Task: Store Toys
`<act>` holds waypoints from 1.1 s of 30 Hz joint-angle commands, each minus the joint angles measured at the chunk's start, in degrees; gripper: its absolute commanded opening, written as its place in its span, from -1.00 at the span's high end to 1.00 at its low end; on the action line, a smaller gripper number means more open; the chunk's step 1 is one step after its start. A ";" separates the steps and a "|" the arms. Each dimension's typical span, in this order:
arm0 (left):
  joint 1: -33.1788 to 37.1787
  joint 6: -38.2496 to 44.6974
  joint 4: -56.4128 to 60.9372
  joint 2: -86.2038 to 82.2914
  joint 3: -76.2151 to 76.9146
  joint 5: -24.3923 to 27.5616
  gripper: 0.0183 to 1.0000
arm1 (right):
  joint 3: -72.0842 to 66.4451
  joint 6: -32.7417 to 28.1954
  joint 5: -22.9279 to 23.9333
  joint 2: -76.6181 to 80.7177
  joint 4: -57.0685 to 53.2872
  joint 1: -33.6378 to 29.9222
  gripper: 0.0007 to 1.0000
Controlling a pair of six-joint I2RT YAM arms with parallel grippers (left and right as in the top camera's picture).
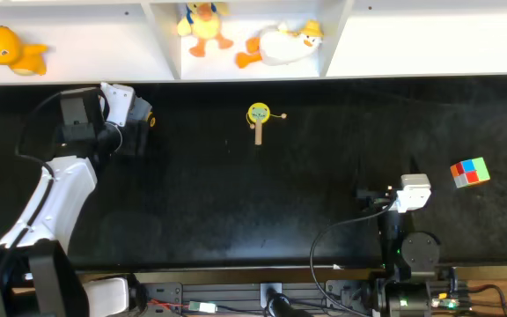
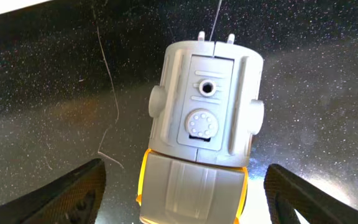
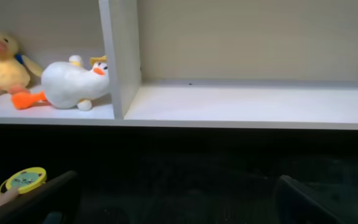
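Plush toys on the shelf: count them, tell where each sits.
3: orange duck in the left compartment; yellow duck and white duck in the middle compartment. Others may hide deeper.

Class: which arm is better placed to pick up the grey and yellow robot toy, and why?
Left. The left gripper hangs over the robot toy, fingers open either side; the right gripper sits far off, near the coloured cube.
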 commanded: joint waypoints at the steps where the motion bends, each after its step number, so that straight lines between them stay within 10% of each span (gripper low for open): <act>1: 0.11 1.09 0.63 0.48 -0.13 1.03 -0.39 | -0.76 0.26 -0.35 -0.52 0.24 0.24 -0.99; 5: 0.11 1.07 0.68 0.50 -0.13 1.03 -0.08 | -0.76 0.26 -0.35 -0.52 0.24 0.24 -0.99; 33: 0.11 0.85 -5.92 -5.09 -0.24 2.69 0.13 | -0.76 0.26 -0.35 -0.52 0.22 0.24 -0.99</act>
